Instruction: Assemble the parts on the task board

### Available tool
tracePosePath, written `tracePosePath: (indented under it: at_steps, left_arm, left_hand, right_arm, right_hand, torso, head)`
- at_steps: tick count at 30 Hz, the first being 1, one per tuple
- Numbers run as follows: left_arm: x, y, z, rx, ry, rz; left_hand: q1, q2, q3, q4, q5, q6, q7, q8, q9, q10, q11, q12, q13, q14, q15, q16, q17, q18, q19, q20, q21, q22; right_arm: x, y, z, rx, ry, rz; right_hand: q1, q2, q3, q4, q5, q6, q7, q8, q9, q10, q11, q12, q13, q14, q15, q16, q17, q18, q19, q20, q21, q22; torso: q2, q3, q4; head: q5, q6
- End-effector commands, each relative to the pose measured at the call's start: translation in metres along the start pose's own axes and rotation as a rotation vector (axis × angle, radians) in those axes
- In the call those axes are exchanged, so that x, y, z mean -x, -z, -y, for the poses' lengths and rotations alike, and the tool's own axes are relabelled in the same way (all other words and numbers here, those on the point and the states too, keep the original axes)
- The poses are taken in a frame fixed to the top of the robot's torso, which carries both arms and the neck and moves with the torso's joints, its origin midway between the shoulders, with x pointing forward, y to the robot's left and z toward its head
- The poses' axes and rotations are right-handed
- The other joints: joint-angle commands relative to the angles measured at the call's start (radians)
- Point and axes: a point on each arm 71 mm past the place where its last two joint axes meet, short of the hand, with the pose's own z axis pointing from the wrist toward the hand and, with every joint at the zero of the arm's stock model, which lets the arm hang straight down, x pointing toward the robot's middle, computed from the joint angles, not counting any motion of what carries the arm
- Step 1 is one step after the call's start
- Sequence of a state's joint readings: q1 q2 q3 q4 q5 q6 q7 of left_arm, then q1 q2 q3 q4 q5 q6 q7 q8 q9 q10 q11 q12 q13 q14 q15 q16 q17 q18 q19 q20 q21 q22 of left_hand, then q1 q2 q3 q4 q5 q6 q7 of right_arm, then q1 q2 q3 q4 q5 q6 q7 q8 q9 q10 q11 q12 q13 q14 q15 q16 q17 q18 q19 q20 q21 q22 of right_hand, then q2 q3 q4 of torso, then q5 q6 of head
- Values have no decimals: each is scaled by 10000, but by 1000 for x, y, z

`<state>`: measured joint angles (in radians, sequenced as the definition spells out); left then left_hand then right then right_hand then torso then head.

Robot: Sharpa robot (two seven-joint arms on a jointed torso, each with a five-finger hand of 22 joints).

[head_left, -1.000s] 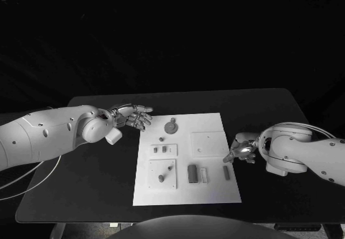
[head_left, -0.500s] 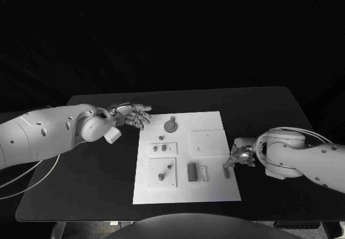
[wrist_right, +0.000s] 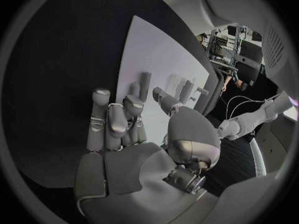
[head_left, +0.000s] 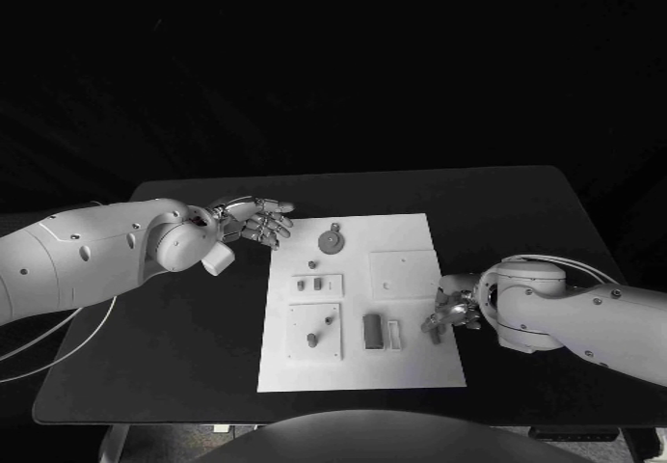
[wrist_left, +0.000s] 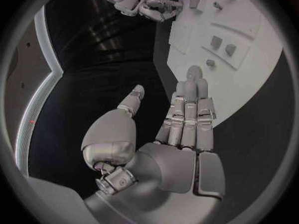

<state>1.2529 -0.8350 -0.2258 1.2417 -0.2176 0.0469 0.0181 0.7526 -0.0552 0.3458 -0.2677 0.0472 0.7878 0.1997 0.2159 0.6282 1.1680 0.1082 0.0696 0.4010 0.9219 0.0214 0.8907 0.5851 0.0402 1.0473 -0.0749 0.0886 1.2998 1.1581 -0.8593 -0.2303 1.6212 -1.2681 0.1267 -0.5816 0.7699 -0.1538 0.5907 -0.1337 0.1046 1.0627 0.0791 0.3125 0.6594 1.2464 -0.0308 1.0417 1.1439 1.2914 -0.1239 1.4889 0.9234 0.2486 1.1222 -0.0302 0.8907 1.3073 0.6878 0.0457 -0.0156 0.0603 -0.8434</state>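
Right robot hand (head_left: pixel 456 311) has slid down and inward along the task board (head_left: pixel 403 236) since a second ago, fingers now curled over the small dark bar part (head_left: pixel 435 331) at the board's lower right edge; whether it actually grips it I cannot tell. Left robot hand (head_left: pixel 255 223) stays open and empty at the board's upper left corner, so the pick-up looks just begun.
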Motion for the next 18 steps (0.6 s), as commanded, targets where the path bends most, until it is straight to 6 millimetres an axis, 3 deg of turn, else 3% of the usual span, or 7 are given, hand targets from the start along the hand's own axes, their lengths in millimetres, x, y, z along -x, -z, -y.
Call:
tracePosePath:
  at_steps: [1,4,6,9,11,18]
  left_arm:
    - [-2,0,2,-82,-20,-143]
    - [-2,0,2,-78,-22,-150]
    - [-2,0,2,-79,-23,-153]
    - [-2,0,2,-73,-21,-156]
    - [-2,0,1,-66,-20,-156]
    - [-2,0,1,-46,-26,-171]
  left_hand:
    - [-76,-62,42,32,20,70,-34,51,14,57,-3,45,-15,57,11,-1,-2,122,85,2,-45,12]
    - [-84,-64,42,36,20,75,-36,54,15,58,-3,45,-16,56,11,-1,-2,122,85,1,-46,12]
    - [-87,-63,42,38,20,76,-37,55,15,58,-4,44,-16,56,11,-1,-2,122,86,1,-46,13]
    - [-89,-62,44,39,20,80,-39,58,16,58,-4,44,-17,56,11,-1,-2,123,86,0,-47,13]
    - [-89,-61,44,39,20,82,-39,59,16,59,-4,44,-17,56,10,-1,-2,123,86,0,-47,13]
    - [-89,-61,48,38,20,89,-43,63,18,60,-5,43,-18,56,10,0,-1,124,86,-2,-49,14]
  right_arm:
    - [-13,-5,4,-250,594,-712]
    - [-16,-8,3,-258,598,-765]
    - [-18,-9,1,-265,698,-706]
    - [-19,-12,-1,-315,1057,-604]
    - [-20,-14,-1,-344,1161,-598]
    - [-23,-18,-3,-440,1629,-349]
  right_hand:
    - [-62,-8,19,38,38,-101,-3,-98,-635,71,-7,55,-17,44,-19,-20,-7,132,62,7,-49,166]
    - [-41,88,30,18,46,-107,1,-104,-634,69,-4,56,-19,38,-18,-22,-15,132,53,6,-48,175]
    - [39,282,-1,-141,31,-107,9,-107,-626,66,-4,64,-18,32,-12,-21,-18,132,36,7,-37,193]
    - [532,904,-39,-1022,34,-102,5,-104,-601,63,2,84,-14,31,0,-13,-5,132,0,4,2,212]
    - [746,1121,-49,-1470,47,-94,9,-108,-595,67,7,83,-24,26,15,-23,-24,132,-1,27,12,204]
    - [1247,1049,-73,-1594,52,-89,8,-122,-590,67,7,92,-32,27,31,-29,-27,132,-24,46,26,203]
  torso:
    - [0,-4,-13]
    - [2,-3,-15]
    - [1,-2,-11]
    - [-4,2,-4]
    - [-4,3,-3]
    - [1,5,-12]
  head:
    - [12,-28]
    - [11,-29]
    - [22,-30]
    - [26,-32]
    - [31,-37]
    - [42,-60]
